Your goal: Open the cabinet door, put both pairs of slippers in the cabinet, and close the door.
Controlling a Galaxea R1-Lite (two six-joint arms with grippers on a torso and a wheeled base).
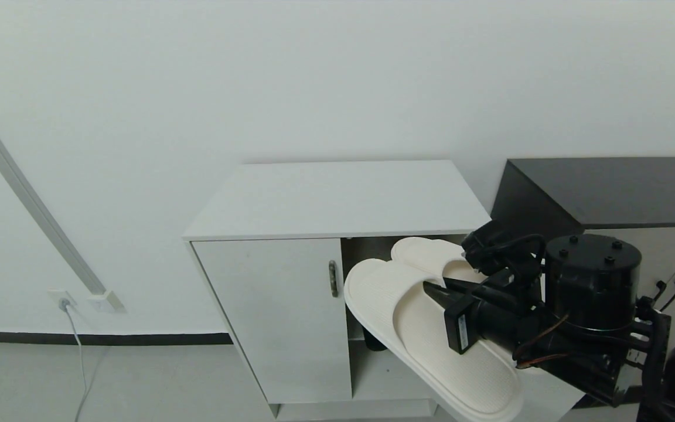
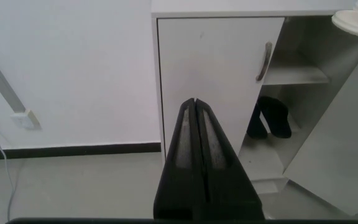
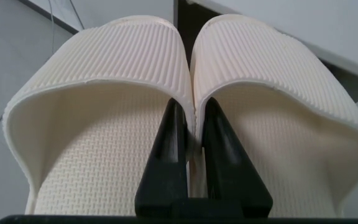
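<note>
My right claw (image 3: 188,109) is clamped on the white slippers (image 1: 408,316); its fingers pinch the two inner edges together, so the pair hangs side by side, soles down, toes away from me. The pair is held in the air before the open right half of the cabinet (image 1: 337,199), toes at the upper part of the opening and just beside the handle (image 1: 333,278); whether the toes have passed the cabinet's front I cannot tell. The left door (image 1: 273,310) is shut; the right door (image 2: 337,149) stands swung out. Inside, a shelf (image 2: 294,74) divides the cabinet; the black slippers (image 2: 269,118) stand in the lower compartment, leaning toward the back. My left claw (image 2: 194,102) has its fingers pressed together on nothing; it is held apart from the cabinet, facing the shut door. A black cabinet (image 1: 607,187) stands just right of the white one; a wall socket (image 1: 62,299) with a cable sits low on the wall, left.
</note>
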